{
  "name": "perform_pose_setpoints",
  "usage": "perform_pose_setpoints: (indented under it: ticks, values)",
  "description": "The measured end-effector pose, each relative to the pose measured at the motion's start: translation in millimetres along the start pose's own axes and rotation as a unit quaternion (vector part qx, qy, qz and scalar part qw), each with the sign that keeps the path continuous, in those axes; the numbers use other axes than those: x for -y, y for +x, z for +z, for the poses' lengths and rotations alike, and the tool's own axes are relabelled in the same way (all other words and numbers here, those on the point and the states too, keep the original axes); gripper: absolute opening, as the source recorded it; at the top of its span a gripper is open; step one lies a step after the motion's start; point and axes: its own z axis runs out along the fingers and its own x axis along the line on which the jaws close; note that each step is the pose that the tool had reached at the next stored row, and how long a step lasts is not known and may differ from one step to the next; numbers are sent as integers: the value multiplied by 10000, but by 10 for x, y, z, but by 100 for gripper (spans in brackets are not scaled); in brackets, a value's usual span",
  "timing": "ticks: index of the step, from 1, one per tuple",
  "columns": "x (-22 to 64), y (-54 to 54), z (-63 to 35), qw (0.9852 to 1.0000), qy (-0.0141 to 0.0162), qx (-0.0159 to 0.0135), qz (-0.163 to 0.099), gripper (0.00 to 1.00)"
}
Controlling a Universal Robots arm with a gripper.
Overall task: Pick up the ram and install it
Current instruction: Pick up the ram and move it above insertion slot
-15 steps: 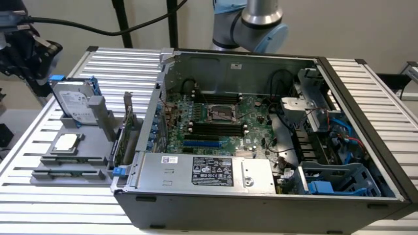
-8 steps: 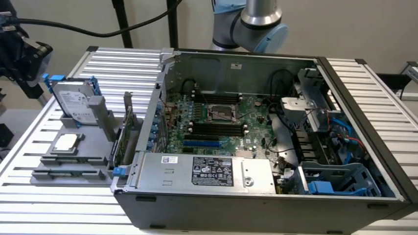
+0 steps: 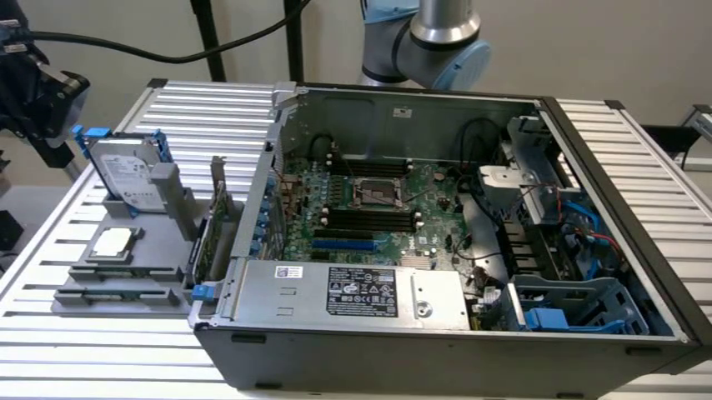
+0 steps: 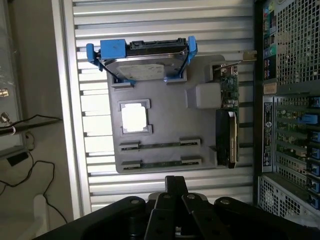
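Two rams (image 4: 160, 145) (image 4: 159, 162), thin green sticks seen edge-on, stand in the end holders of a grey tray (image 4: 165, 125). In the exterior view they are low rails (image 3: 122, 272) at the tray's near end. My gripper (image 4: 176, 184) hangs well above the tray, just off its ram end, shut with nothing in it. In the exterior view it is the black body (image 3: 47, 137) at the far left, above the table's edge. The open computer case (image 3: 445, 208) holds the motherboard with its black memory slots (image 3: 368, 218).
On the tray also sit a silver hard drive in a blue frame (image 4: 142, 62), a square processor (image 4: 134, 118) and a green expansion card with a metal bracket (image 4: 228, 117). The case stands right beside the tray. Cables hang off the table's side (image 4: 30, 125).
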Motion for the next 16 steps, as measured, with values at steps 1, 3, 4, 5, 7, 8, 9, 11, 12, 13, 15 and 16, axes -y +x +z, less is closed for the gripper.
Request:
perform_pose_setpoints:
  ticks: [1, 3, 4, 5, 7, 8, 9, 11, 12, 13, 15, 16]
  values:
    - [0, 0, 0, 10000, 0, 0, 0, 11]
    - [0, 0, 0, 10000, 0, 0, 0, 11]
    - [0, 0, 0, 10000, 0, 0, 0, 11]
    - [0, 1, -1, 10000, 0, 0, -10, 11]
    - [0, 4, -2, 9999, -2, 2, -149, 11]
    - [0, 4, -1, 9997, -3, 5, -239, 11]
    - [0, 4, -1, 9995, -4, 8, -329, 11]
    - [0, 5, -1, 9987, -6, 12, -516, 11]
    - [0, 5, -1, 9982, -8, 15, -606, 11]
    - [0, 5, 0, 9976, -9, 17, -695, 11]
    - [0, 5, 0, 9962, -11, 22, -875, 11]
    - [0, 5, 0, 9953, -12, 24, -964, 11]
